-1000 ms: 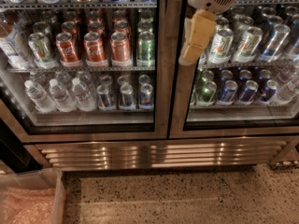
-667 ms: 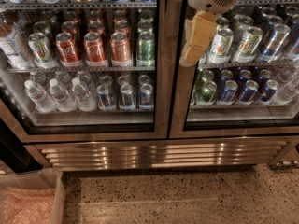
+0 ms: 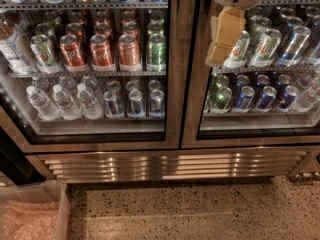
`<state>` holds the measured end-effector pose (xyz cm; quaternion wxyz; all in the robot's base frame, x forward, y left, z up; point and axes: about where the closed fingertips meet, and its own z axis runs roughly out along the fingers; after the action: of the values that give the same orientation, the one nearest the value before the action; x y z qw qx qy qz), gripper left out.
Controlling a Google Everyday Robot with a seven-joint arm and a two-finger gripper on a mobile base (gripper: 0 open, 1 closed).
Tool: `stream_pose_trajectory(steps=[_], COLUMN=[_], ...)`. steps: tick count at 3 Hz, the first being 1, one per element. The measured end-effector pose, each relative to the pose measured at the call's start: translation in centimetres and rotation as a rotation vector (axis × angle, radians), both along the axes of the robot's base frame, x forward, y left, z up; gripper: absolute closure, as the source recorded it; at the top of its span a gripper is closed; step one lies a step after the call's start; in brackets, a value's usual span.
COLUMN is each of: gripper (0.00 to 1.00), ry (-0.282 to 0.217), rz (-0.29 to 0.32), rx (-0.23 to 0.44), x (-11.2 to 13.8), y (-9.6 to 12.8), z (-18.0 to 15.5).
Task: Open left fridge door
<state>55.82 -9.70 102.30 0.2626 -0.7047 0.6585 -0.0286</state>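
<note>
The left fridge door (image 3: pixel 172 84) is a glass pane in a brushed steel frame and stands closed. Behind it are red and green cans on a shelf and water bottles below. My gripper (image 3: pixel 222 36) hangs from the top of the view, right of the centre post, in front of the right door's glass (image 3: pixel 260 84). Its tan fingers (image 3: pixel 225 31) point down. It touches neither door's frame, as far as I can see.
A ribbed steel grille panel (image 3: pixel 170 166) runs under both doors. A clear plastic bin (image 3: pixel 32 214) stands at the bottom left on the speckled floor (image 3: pixel 200 214). The right door shows silver-green and blue cans.
</note>
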Motion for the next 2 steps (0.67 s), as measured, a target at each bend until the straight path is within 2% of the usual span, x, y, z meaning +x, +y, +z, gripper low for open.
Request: stream_pose_trajectory(steps=[1, 2], gripper=[0.00, 0.00], ry=[0.000, -0.015], rz=[0.001, 0.029], rx=[0.002, 0.039], x=[0.0, 1.6], y=[0.1, 2.0], z=[0.0, 0.1])
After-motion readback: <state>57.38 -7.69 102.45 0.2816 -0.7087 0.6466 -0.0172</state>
